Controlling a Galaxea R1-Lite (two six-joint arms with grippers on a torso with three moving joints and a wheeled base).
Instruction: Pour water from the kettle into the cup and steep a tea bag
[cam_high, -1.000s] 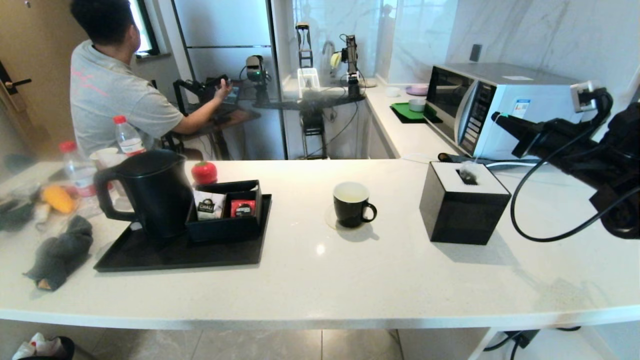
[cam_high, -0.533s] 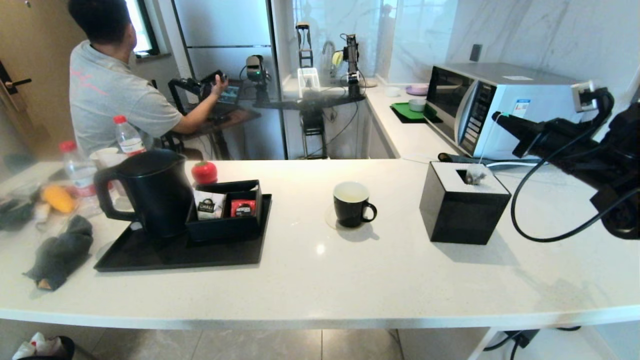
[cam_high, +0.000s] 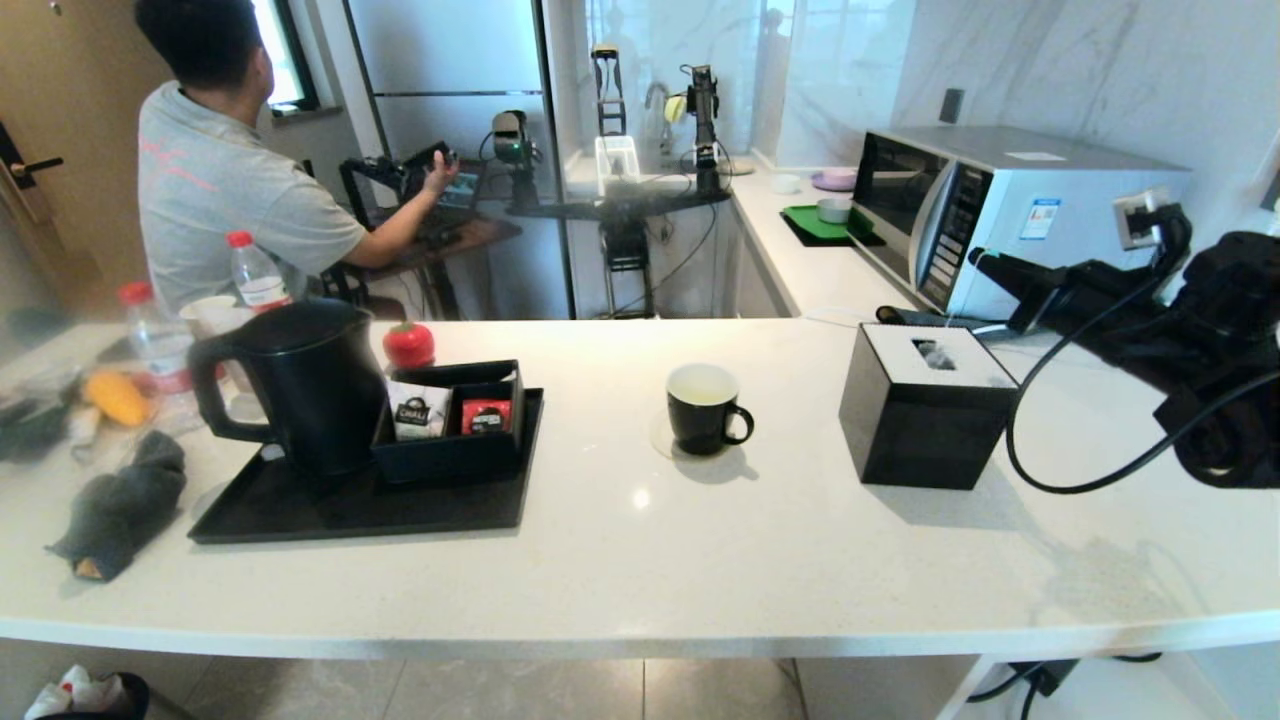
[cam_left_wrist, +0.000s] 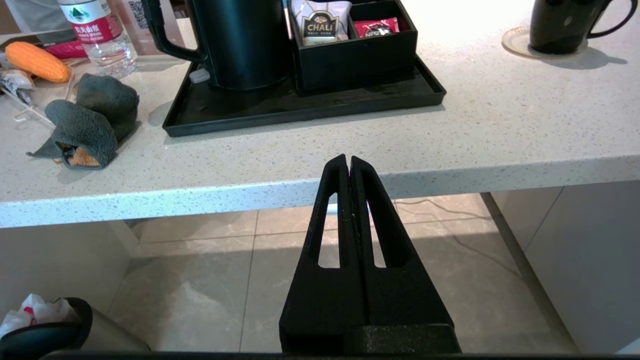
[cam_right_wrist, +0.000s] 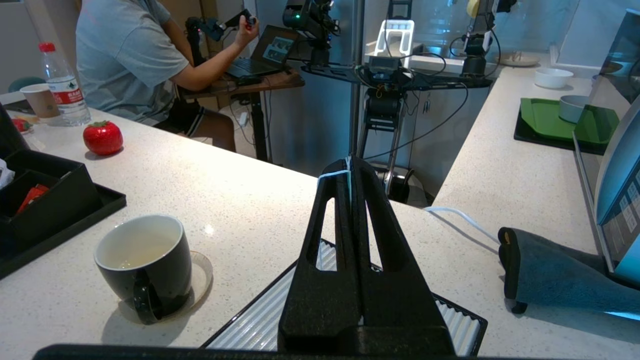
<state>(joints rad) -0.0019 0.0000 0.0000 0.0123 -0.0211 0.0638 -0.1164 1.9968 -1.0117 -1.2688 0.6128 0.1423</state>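
My right gripper (cam_high: 977, 258) hangs above the black cube box (cam_high: 925, 430), shut on a thin white string (cam_right_wrist: 334, 174) that crosses its fingertips. The tea bag (cam_high: 936, 353) shows as a greyish pouch low in the box's top slot. Left of the box stands the black cup (cam_high: 703, 408) on a small coaster, with pale water (cam_right_wrist: 134, 249) inside. The tall black kettle (cam_high: 300, 385) stands on the black tray (cam_high: 350, 510) at the left. My left gripper (cam_left_wrist: 348, 161) is shut on nothing and parked below the counter's front edge.
A black organiser (cam_high: 455, 420) on the tray holds a white CHALI packet and a red packet. Red-capped bottles (cam_high: 255, 275), a red ornament (cam_high: 408, 345) and a grey cloth (cam_high: 120, 505) lie left. A microwave (cam_high: 1000, 215) and a grey mitt (cam_right_wrist: 550, 275) are behind the box.
My right gripper has shifted a little left and down. The tea bag, which hung at the box's top, has sunk into the slot.
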